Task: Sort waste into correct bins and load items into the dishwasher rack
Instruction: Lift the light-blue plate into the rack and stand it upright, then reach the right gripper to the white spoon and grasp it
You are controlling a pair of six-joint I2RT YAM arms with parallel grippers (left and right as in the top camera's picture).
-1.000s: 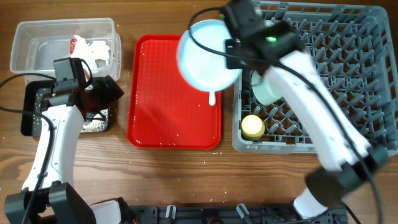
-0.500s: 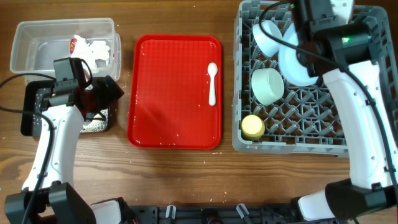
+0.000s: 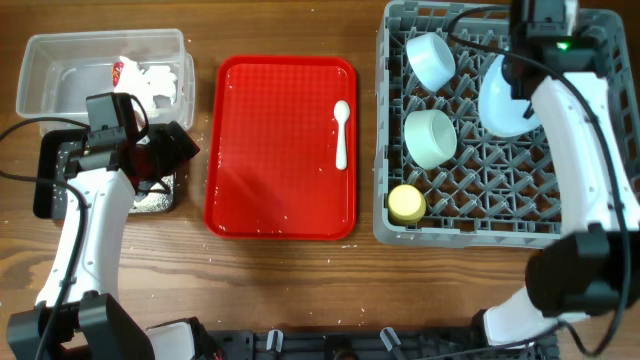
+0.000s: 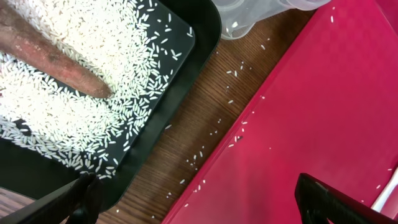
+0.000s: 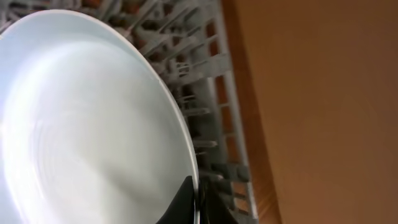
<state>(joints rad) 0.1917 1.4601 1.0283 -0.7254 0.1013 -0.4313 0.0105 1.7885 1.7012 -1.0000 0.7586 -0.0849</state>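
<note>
Along the right edge of the tabletop (image 3: 300,270) stands the grey dishwasher rack (image 3: 600,215). The right hand (image 5: 191,198) is over its far side, closed on the rim of the pale blue plate (image 3: 503,97). Two dark fingertips show against the plate's edge in the wrist view. The plate stands tilted among the pegs, its hollow face turned toward the left edge.

Left of the plate, a pale blue bowl (image 3: 432,58) lies on its side at the rack's far left. A mint-green bowl (image 3: 431,138) sits just nearer than it. A small yellow cup (image 3: 406,203) stands in the rack's near left corner.

At the middle of the tabletop lies the red serving tray (image 3: 270,150), with the white plastic spoon (image 3: 341,132) on its right side, bowl end toward the far edge.

At the far left corner is the clear tub (image 3: 60,70), holding a crumpled red-and-white wrapper (image 3: 119,70) and white napkins (image 3: 160,82). Just nearer than the tub, by the left edge, the black tray (image 3: 48,190) is partly hidden under the left arm. It holds loose white rice (image 4: 118,56) and a long brown root-like piece (image 4: 56,59). Stray grains lie on the wood between the black tray and the red tray.

The left hand (image 4: 196,202) hangs above that gap, its fingers (image 4: 56,202) spread wide and holding nothing.
</note>
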